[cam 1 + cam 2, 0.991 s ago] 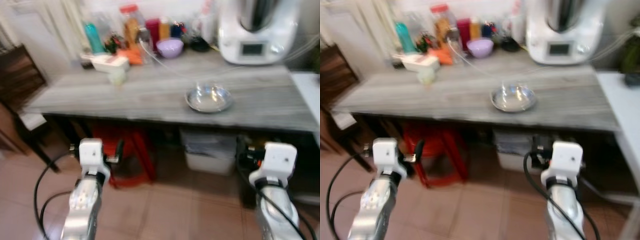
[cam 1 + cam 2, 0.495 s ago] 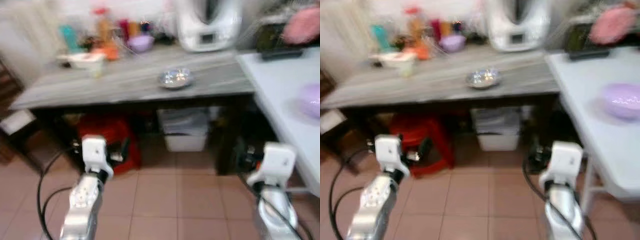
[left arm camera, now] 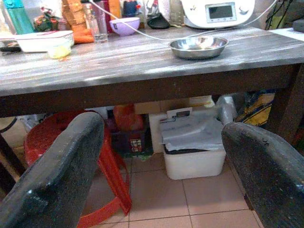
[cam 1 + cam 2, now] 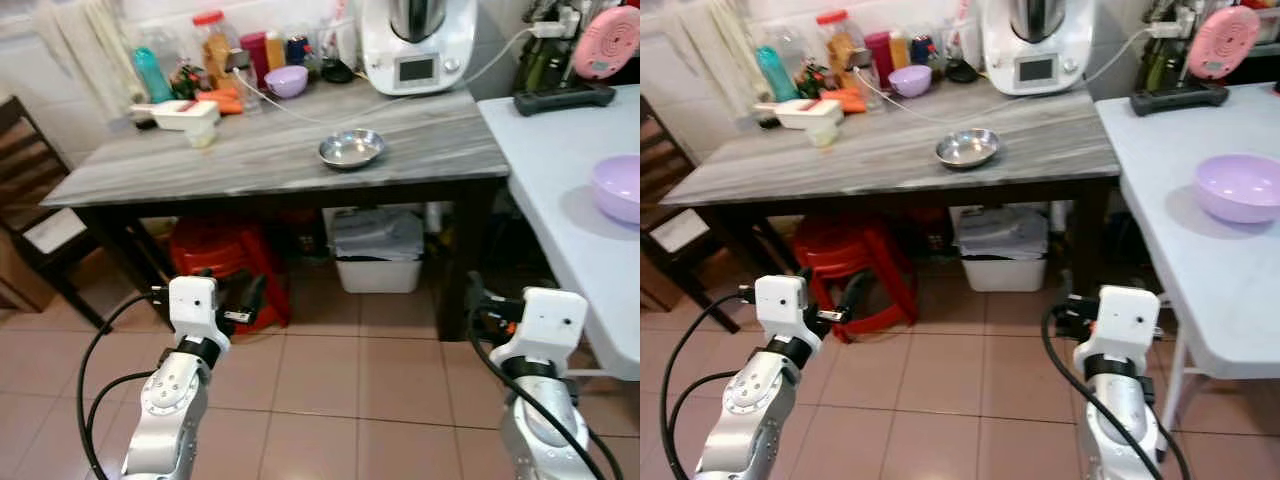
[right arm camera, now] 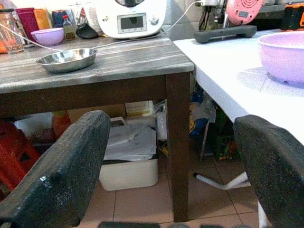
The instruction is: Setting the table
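While both claws — left claw (image 3: 156, 175) and right claw (image 5: 171, 175) — hang wide and empty, robot's approaching; next, turn to white table on the right.

A: What is different from a second ago?
B: The camera has swung right and pulled back. The grey wooden table (image 4: 270, 160) with the steel bowl (image 4: 351, 149) sat square ahead then; now it lies further off, towards the left

A: Anything new in sight?
B: Yes, a white table (image 4: 1200, 240) has come in on the right, carrying a large purple bowl (image 4: 1238, 186), with a pink round object (image 4: 1217, 40) behind it. More tiled floor (image 4: 330, 390) shows too

A: And the sharpness?
B: The blur of half a second ago is gone; everything reads crisp

A: The arms?
B: They sit in the same place in the picture as before
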Motion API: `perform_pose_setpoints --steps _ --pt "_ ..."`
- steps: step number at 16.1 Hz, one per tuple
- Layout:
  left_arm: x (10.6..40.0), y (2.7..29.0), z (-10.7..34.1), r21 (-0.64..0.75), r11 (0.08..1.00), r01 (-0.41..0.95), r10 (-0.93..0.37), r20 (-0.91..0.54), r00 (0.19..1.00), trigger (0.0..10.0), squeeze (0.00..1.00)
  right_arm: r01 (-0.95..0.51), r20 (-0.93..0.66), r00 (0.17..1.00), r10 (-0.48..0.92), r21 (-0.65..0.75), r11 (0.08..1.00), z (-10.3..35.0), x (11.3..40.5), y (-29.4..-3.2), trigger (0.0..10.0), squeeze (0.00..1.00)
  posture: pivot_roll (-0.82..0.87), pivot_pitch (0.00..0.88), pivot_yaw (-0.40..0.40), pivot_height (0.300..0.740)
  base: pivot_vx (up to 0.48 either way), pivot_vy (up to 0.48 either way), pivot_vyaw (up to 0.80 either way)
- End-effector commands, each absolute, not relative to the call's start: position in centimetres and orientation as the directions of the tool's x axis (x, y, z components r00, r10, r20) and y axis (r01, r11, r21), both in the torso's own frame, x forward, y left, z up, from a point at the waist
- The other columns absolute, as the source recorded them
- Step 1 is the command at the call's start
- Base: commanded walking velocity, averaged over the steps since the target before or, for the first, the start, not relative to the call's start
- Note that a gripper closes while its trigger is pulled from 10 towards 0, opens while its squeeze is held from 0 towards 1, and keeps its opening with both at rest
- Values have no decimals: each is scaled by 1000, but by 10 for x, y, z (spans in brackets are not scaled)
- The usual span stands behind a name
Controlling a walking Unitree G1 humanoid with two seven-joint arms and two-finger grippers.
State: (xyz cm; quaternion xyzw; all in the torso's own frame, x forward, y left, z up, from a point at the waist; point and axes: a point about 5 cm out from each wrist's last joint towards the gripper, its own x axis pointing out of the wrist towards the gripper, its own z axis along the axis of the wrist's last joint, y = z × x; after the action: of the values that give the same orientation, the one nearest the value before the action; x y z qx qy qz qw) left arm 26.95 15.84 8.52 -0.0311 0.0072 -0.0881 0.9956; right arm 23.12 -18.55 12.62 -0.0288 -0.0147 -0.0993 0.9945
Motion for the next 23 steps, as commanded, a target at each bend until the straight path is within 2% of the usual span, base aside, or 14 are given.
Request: perform_pose_setpoints --steps 1,8,23 --pt "271 163 90 -58 983 176 -176 -2 984 10000 0 186 37 982 -184 -54 981 128 232 -183 10000 0 -90 0 152 740 0 -322 0" --pt "271 162 98 -65 980 190 -189 15 982 10000 0 176 89 981 -170 -68 982 138 232 -183 10000 0 -85 0 151 740 0 -464 0" --pt "266 160 97 -74 972 221 -222 -5 975 10000 0 168 55 985 -164 -67 984 132 229 -183 10000 0 -85 0 147 740 0 -470 -83"
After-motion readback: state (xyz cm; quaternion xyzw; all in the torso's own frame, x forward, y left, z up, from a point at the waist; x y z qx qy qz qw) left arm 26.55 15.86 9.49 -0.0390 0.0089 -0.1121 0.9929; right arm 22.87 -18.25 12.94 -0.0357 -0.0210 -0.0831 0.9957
